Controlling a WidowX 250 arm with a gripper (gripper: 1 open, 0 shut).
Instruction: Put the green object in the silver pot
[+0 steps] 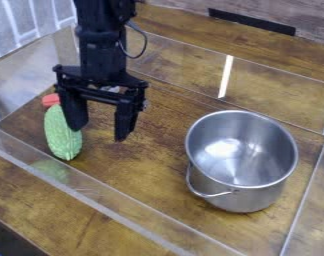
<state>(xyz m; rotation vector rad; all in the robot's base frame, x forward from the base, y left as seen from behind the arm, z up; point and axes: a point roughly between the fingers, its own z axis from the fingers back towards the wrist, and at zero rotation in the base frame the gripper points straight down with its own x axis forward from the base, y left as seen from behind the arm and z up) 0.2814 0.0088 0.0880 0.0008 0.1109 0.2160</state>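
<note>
Jaws stand wide apart and point straight down, the gripper (pixel 95 112) hanging just to the right of the green object (pixel 61 132) and holding nothing; that spread looks meant to straddle the vegetable's narrow width once it is centred. The green object lies flat on the bench (pixel 151 215) at about nine o'clock, its long axis running toward and away from the camera. The silver pot (pixel 241 158) sits upright and empty at four o'clock, well apart, mouth open to receive it. A red-handled spoon (pixel 50 100) peeks out behind the vegetable. The bench is dark wood under clear glossy panels.
</note>
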